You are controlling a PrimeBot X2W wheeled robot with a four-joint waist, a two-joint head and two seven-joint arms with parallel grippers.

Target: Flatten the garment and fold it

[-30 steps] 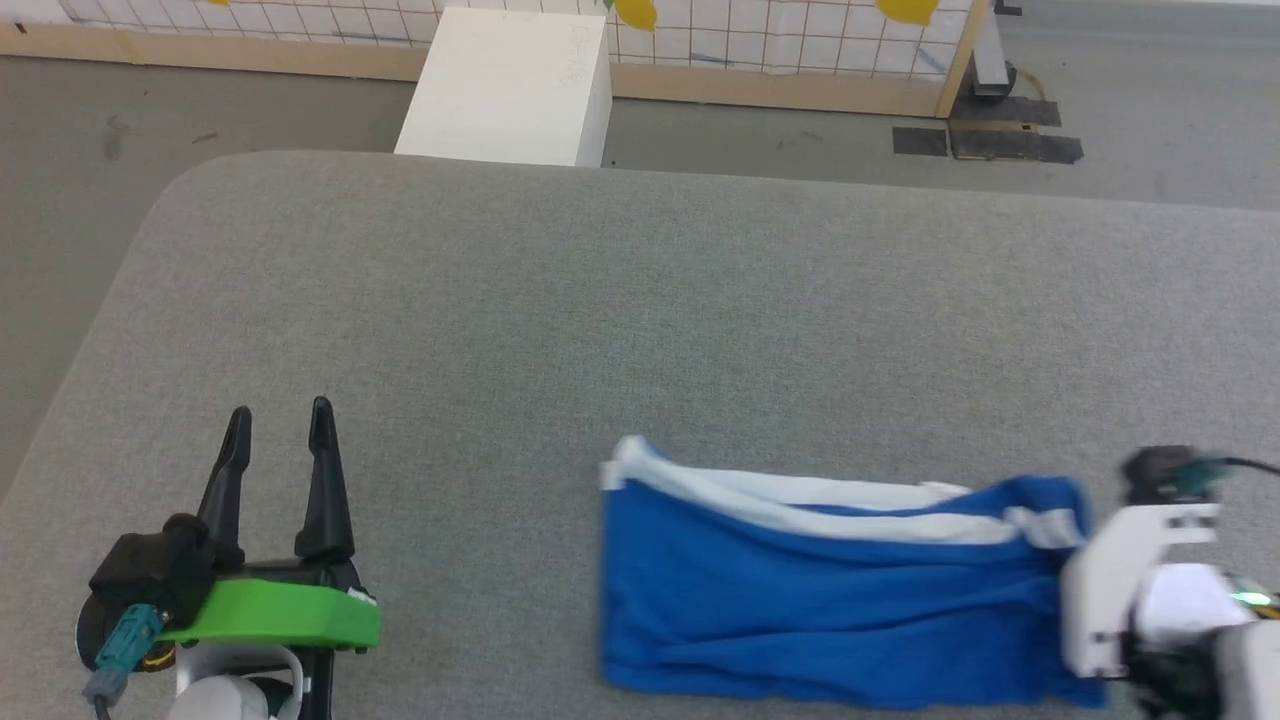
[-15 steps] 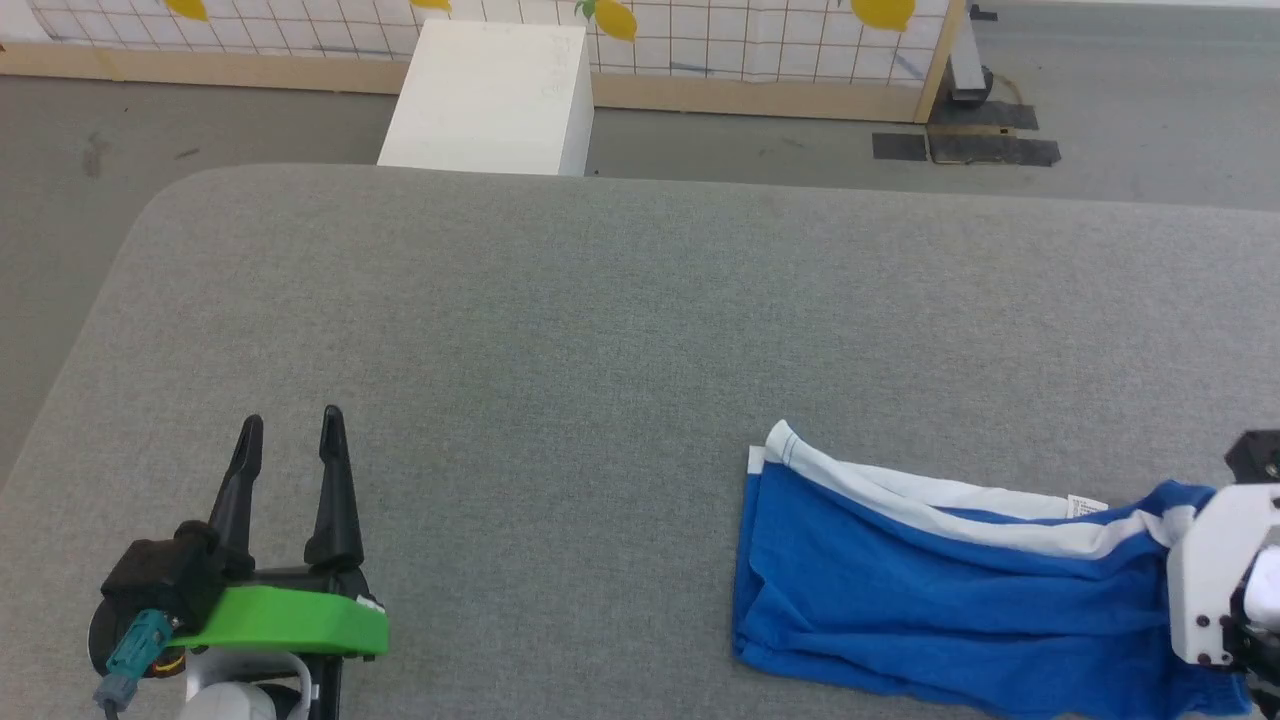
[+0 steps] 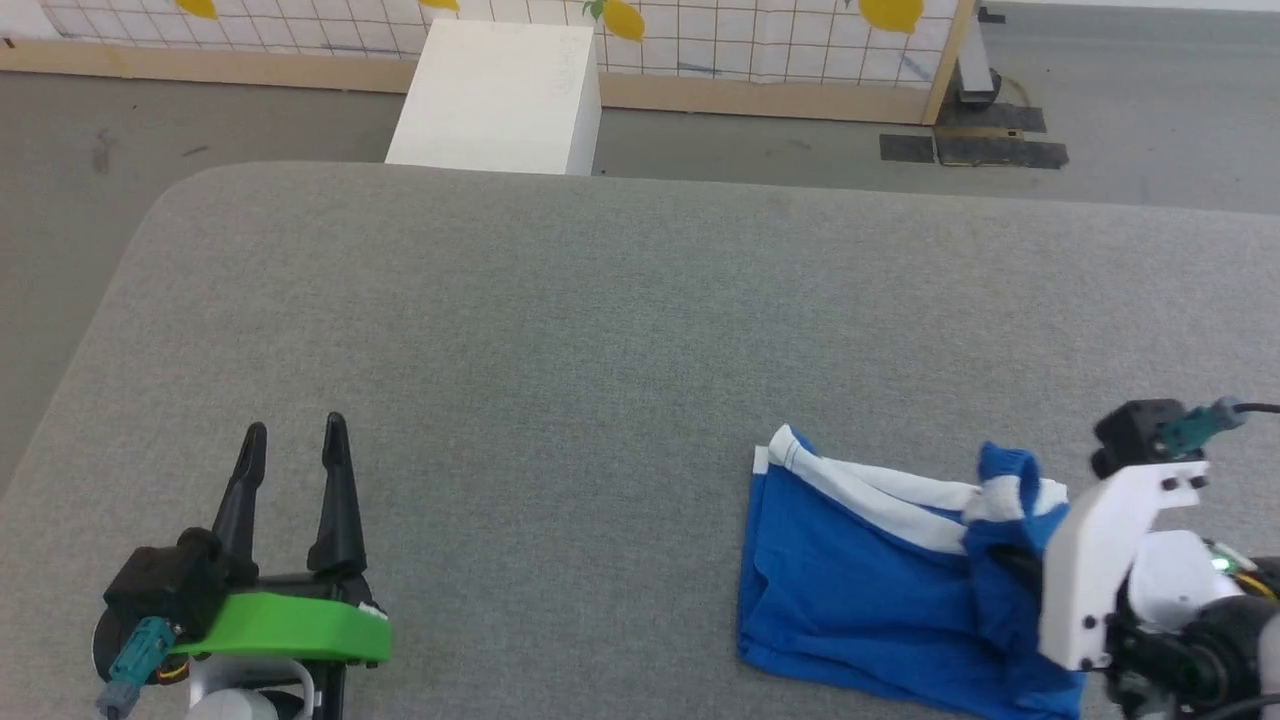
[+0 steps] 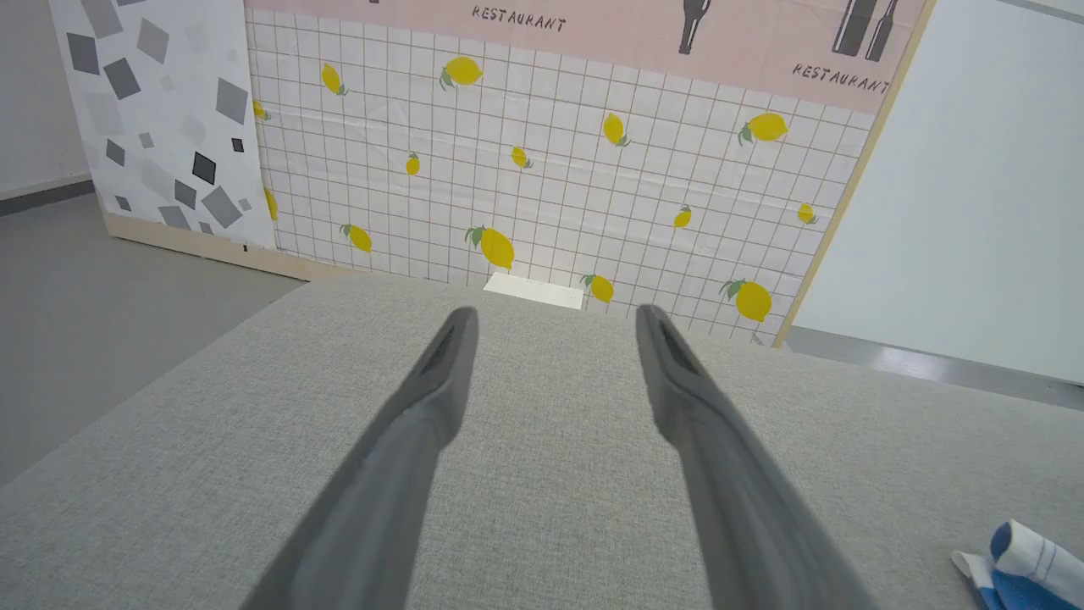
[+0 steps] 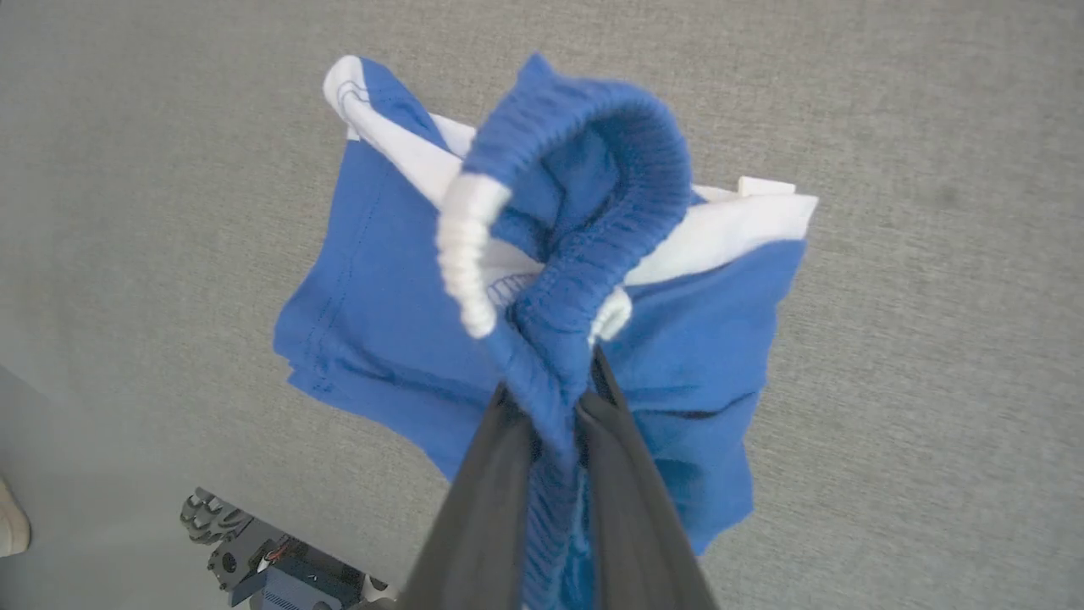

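Right wrist view: the right gripper (image 5: 550, 391) pinches the blue shorts (image 5: 373, 313) by the waistband (image 5: 631, 127). The left gripper (image 3: 295, 428) is wide open.

Garment (image 3: 850, 590) lies on the padded table (image 3: 600, 300), on the robot's side, to its right. The garment's right end is lifted off the surface, pinched in the right gripper (image 5: 555, 390), apparently at the waistband. Left gripper (image 3: 295, 450) sits over the table's near left, well apart from the garment. Behind the table, on the floor (image 3: 200, 110), stands a box (image 3: 500, 95), with a partition (image 3: 780, 45) behind it.
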